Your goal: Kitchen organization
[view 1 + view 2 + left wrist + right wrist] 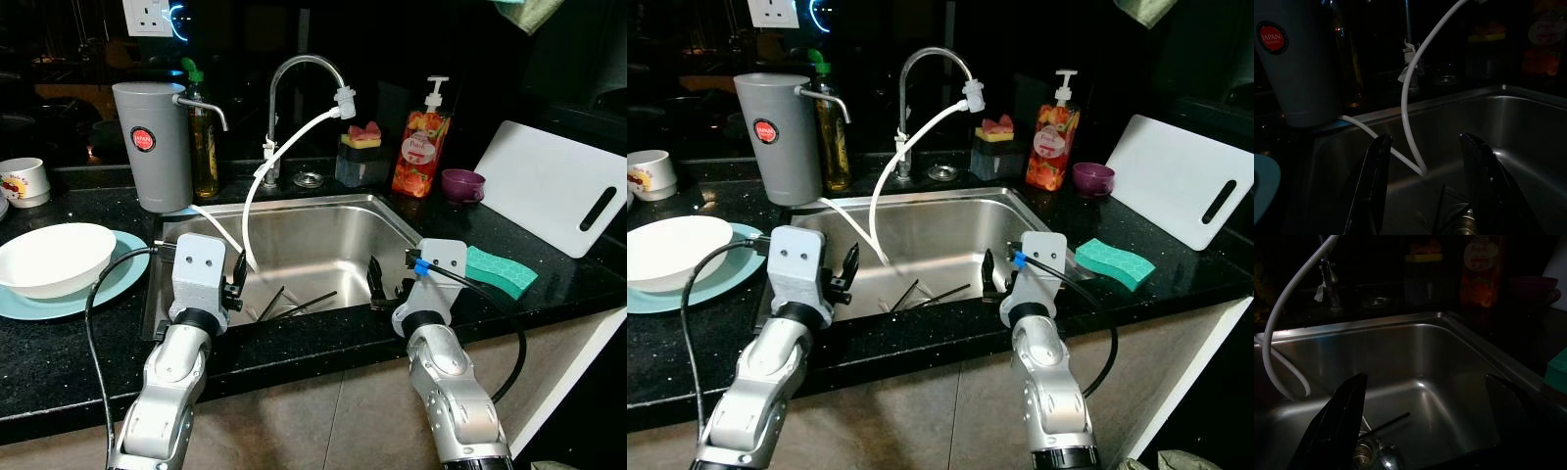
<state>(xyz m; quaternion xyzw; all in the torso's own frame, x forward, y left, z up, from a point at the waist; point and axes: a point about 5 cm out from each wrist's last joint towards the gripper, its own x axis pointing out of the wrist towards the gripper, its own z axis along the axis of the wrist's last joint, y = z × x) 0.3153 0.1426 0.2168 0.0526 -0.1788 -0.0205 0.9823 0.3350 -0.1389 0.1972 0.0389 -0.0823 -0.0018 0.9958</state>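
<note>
Left gripper [1422,188] fingers spread, empty, poised over near rim of sink [323,211]; right gripper [1425,423] likewise wide, empty. Chopsticks [299,304] lie in basin by drain, below and between both, long axis crosswise; left gripper looks marginally nearer

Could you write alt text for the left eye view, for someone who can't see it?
Two silver robot arms reach over a steel sink, the left hand and right hand both open above dark chopsticks lying inside. A white bowl on a blue plate sits left; a green sponge and white cutting board sit right.
</note>
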